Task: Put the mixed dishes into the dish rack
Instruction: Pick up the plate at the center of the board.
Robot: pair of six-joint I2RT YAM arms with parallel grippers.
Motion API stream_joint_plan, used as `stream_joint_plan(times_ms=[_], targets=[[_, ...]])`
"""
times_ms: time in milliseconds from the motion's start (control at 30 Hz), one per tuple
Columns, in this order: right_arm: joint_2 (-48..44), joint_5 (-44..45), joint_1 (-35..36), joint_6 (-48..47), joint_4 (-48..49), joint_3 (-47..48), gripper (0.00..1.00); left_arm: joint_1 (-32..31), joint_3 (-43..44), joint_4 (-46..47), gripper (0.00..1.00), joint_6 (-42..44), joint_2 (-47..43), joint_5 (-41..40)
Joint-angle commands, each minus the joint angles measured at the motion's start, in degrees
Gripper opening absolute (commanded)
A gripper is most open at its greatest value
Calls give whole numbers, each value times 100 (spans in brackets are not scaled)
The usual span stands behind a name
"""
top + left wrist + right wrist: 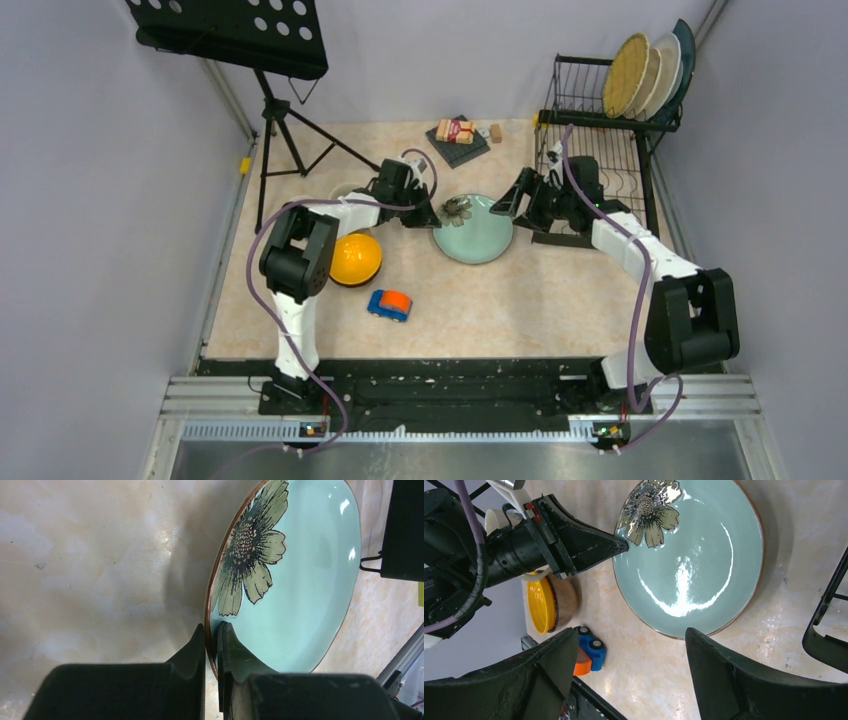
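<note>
Mixed dishes sit across the counter and in the dish rack. On the far left a black music stand rises on its tripod. Just right of it a pale mug is partly hidden behind the left arm, and nearer is the orange-yellow bowl, with a small blue-and-orange toy car near it on the right. The left hand is pressed together on the left rim of the mint-green round plate, pinching it beside the painted flower. The plate is at the middle of the counter; whether the pinched edge is lifted I cannot tell. Beyond it, a small packet lies on a dark mat. The right hand is spread wide, holding nothing, just beside the plate's right edge. At the far right, the rack's upper tier holds a yellowish plate, a cream plate and a dark teal plate, all on edge.
</note>
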Motion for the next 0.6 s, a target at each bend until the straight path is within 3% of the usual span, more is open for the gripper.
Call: stream_joint_plan(times_ms=[0, 167, 300, 567], targets=[[3, -55, 57, -19, 89, -23, 79, 47, 61, -407, 10, 391, 387, -160], [97, -4, 55, -51, -15, -50, 79, 48, -27, -197, 14, 123, 522, -67], [132, 101, 69, -78, -66, -132, 79, 48, -107, -108, 28, 93, 515, -49], [445, 1057, 486, -589, -774, 193, 79, 48, -245, 37, 32, -34, 499, 18]])
